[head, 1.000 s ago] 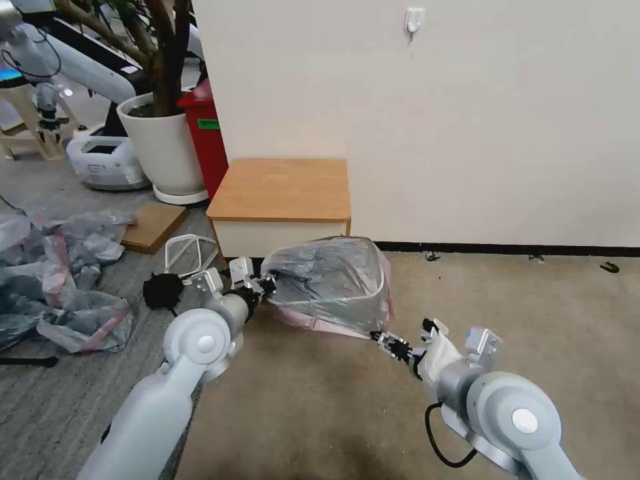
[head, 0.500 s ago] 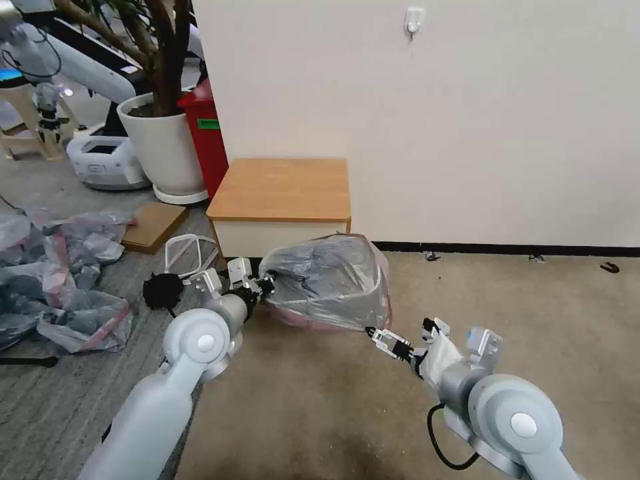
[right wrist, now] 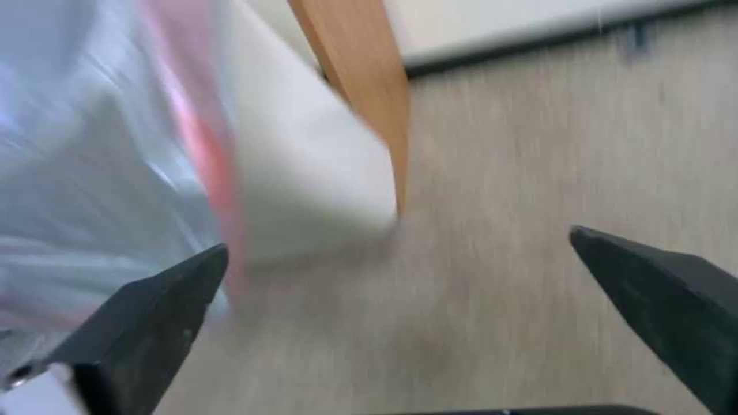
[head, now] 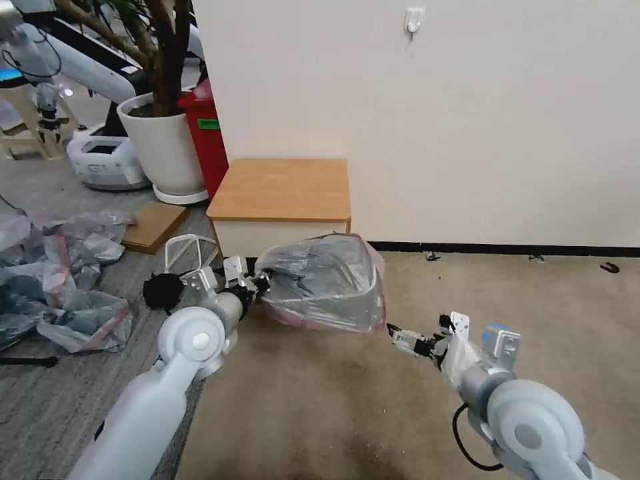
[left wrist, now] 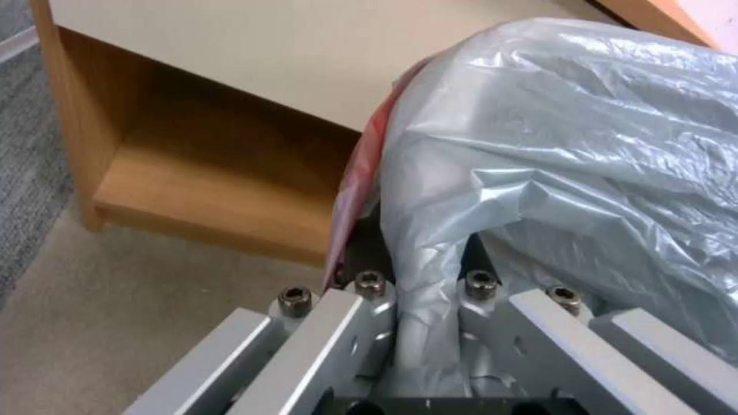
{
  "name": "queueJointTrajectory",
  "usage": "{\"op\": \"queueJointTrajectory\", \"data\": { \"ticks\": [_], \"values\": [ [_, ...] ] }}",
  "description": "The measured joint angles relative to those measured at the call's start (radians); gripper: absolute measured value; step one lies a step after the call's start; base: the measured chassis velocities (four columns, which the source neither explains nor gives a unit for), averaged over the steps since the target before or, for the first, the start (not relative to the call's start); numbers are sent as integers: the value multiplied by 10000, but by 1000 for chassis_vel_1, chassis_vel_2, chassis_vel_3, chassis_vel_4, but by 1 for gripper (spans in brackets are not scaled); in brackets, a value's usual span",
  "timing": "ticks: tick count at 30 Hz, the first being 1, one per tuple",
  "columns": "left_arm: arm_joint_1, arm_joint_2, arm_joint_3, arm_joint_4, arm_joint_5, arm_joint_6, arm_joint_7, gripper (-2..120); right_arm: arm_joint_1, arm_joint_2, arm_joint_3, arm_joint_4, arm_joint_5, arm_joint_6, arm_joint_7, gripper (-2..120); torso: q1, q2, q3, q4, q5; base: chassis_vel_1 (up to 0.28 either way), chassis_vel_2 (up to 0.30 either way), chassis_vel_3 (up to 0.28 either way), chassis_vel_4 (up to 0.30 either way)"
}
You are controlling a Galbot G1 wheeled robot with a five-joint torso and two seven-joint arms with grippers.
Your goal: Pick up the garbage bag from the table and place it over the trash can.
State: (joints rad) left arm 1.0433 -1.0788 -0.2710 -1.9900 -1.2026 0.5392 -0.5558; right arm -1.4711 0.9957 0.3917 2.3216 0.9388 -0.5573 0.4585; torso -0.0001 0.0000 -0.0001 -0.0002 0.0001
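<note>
Nearest, the right claw [head: 395, 331] hangs open just beside the garbage bag [head: 327, 283]. The left claw [head: 257, 283] pinches a gathered fold of it. The film looks light, limp, slippery; its pink band seems the firmest hold. Behind stands the surface [head: 280, 189].

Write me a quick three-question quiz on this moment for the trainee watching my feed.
1. True or false: the left hand is shut on the thin translucent grey plastic garbage bag with the pink-red drawstring band.
2. Pick one. The right hand is:
A) open, beside the bag's near corner
B) shut on the bag's pink-red band
C) shut, holding nothing
3. Short answer: what is the bag draped over?

Key
1. True: the plastic is pinched between its fingers.
2. A
3. The small beige-cream rectangular plastic trash can.
</note>
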Motion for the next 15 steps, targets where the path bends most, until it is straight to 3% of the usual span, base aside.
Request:
{"op": "queueJointTrajectory", "data": {
  "ticks": [6, 15],
  "values": [
    [194, 36, 19, -115, 17, 17, 49, 3, 767, -845, -156, 131, -795, 761, -712, 100, 0, 0, 0, 2, 0, 0, 0, 0, 0],
    [266, 23, 157, -226, 43, 32, 47, 3, 1785, -1798, -607, 248, -165, 694, -820, 100, 1, 0, 0, 3, -1, 0, 0, 0, 0]
  ]
}}
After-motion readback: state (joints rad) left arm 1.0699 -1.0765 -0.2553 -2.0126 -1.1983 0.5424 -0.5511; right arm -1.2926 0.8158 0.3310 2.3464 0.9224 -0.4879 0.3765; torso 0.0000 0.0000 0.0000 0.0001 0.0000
